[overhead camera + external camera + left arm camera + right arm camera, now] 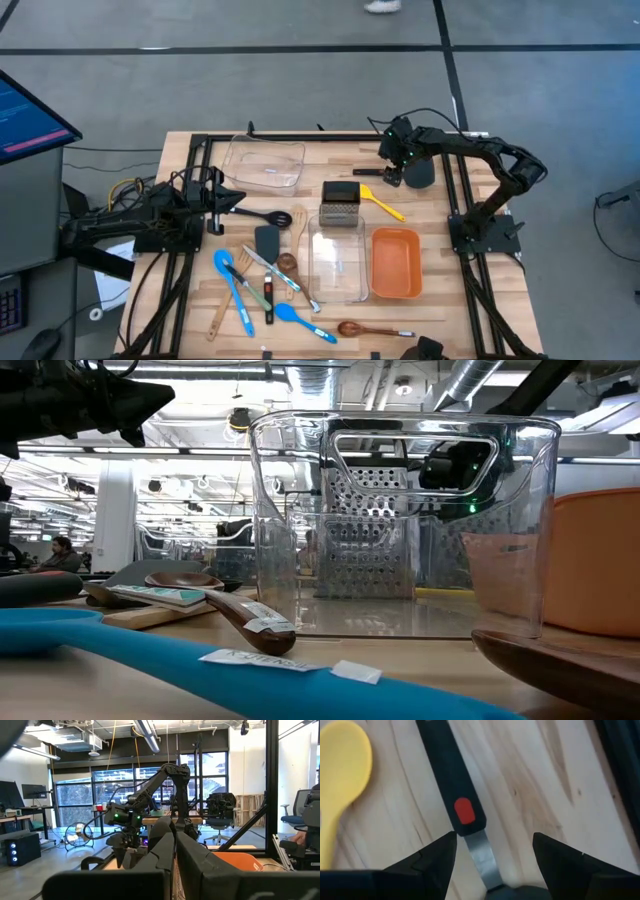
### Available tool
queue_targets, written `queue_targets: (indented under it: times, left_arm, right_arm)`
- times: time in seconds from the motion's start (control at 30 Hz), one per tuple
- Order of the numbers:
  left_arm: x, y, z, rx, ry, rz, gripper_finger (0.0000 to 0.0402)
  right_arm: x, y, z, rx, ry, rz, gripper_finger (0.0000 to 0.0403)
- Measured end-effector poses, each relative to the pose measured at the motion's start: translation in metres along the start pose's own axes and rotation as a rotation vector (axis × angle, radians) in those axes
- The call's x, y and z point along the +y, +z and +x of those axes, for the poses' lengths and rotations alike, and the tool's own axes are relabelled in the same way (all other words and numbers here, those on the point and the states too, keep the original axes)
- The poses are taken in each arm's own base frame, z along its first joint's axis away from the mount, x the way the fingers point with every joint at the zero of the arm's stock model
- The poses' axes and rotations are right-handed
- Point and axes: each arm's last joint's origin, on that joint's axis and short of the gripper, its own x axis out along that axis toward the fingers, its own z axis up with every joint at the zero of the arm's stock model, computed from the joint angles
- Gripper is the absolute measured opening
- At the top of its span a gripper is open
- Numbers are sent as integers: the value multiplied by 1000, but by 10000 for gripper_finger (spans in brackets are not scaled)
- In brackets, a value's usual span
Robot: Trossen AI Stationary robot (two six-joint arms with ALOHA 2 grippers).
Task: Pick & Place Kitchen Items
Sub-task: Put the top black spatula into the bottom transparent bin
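just below right gripper (492, 852): black turner (451, 775)

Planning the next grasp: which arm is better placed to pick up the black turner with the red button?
Right. The right gripper hangs open directly over the turner, fingers straddling its handle. The left gripper sits across the table.

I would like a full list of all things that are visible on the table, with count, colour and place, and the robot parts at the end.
Clear tubs: 2; one at the far side, one at the centre.
Orange bin: 1, right of the centre tub.
Grater: 1, steel, between the two tubs.
Yellow spoon: 1, right of the grater.
Black-handled turner: 1, with red dot, under the right gripper.
Blue spoons: about 3, near left.
Wooden spoons: several, near edge.
Black slotted spoon: 1, by the left gripper.
Left gripper: left side, idle.
Right gripper: open over the turner.
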Motion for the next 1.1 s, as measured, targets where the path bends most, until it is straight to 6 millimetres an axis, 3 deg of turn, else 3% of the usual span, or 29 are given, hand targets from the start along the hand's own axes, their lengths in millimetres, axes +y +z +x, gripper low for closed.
queue_targets:
  times: [0.2,0.53,0.83,0.97,1.1]
  left_arm:
    - [0,0,0,0,0,0,8]
    - [0,0,0,0,1,0,8]
    - [0,0,0,0,8,0,8]
    - [0,0,0,1,8,0,8]
    - [0,0,0,1,8,0,8]
  right_arm:
    - [-1,2,7,-10,7,-1,255]
    - [3,1,46,69,87,-4,255]
    - [1,7,37,39,71,-7,251]
    - [0,13,31,8,51,-11,220]
    - [-1,13,31,8,52,-10,161]
